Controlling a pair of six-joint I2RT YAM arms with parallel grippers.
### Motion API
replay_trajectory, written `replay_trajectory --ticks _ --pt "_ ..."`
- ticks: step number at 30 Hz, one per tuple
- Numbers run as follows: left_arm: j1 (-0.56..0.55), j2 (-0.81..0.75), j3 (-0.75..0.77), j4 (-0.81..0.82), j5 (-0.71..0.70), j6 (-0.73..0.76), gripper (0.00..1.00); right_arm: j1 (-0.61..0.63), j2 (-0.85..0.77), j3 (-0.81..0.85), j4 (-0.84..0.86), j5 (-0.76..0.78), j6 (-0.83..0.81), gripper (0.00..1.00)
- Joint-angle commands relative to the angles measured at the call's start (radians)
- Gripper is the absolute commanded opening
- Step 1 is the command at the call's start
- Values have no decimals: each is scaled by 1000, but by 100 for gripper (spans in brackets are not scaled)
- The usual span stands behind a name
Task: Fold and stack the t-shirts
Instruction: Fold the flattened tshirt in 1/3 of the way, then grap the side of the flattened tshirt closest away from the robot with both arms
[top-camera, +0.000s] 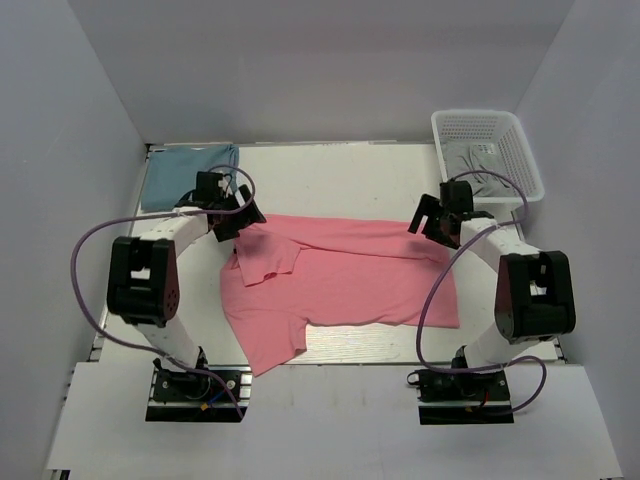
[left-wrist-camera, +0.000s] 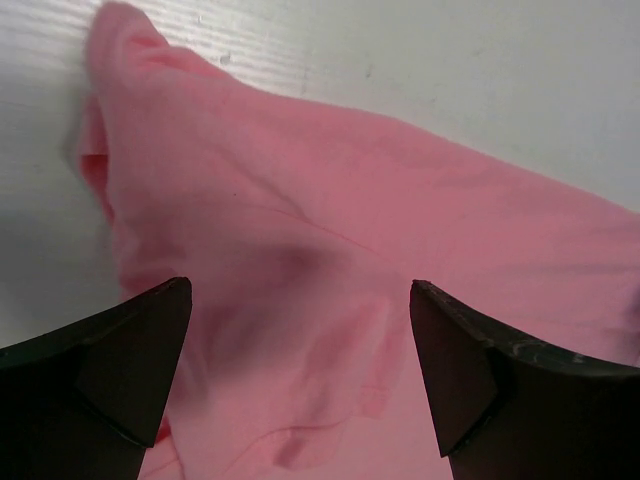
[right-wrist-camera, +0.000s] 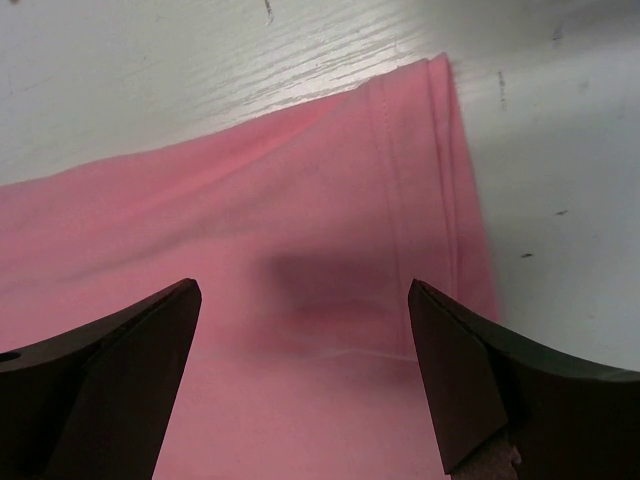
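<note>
The salmon pink t-shirt lies spread across the middle of the table, partly folded, with a flap turned over at its left. The teal-blue t-shirt lies folded at the back left corner. My left gripper is open and empty, just above the pink shirt's back left corner. My right gripper is open and empty, just above the shirt's back right corner, where the double-stitched hem shows.
A white plastic basket with grey cloth in it stands at the back right. White walls close in the table on three sides.
</note>
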Motion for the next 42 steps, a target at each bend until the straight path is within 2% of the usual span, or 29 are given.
replay_trajectory --ticks 1,9,15,17,21,26,27,28,29,31,32,34,35,40,42 --pt "-4 75 5 37 81 6 100 3 38 21 51 -63 12 90" --pt "-4 260 100 47 90 -5 100 -8 258 119 44 -52 25 90" --pt "16 399 305 -15 60 -5 100 0 375 248 28 4 -7 90" --pt "16 428 368 -64 -3 -5 100 0 389 271 22 20 -17 90" --pt "16 419 503 -128 -37 -5 100 7 358 346 7 31 -56 90" --pt "5 287 543 -225 -146 17 100 21 181 334 16 -41 -131 90" --pt "-4 250 495 -225 -146 17 100 26 156 278 30 -44 -128 90" --pt "-4 165 459 -225 -146 17 100 26 60 251 40 -61 -122 90" --pt "-4 118 419 -225 -155 1 100 27 24 160 59 -64 -105 90" --pt "-4 22 274 -201 -155 -25 100 27 -85 81 100 -87 -70 90" --pt "-4 -70 219 -201 -140 -54 100 26 -187 -39 111 -100 -41 90" --pt "-4 -150 61 -187 -109 -83 100 26 -255 -118 146 -110 31 90" --pt "-13 -181 -17 -210 -121 -145 100 24 -348 -219 154 -109 45 90" --pt "-24 -372 -207 -219 46 -209 100 24 -533 -372 214 -185 119 90" --pt "-48 -429 -239 -346 -14 -194 100 24 -582 -410 214 -190 121 90"
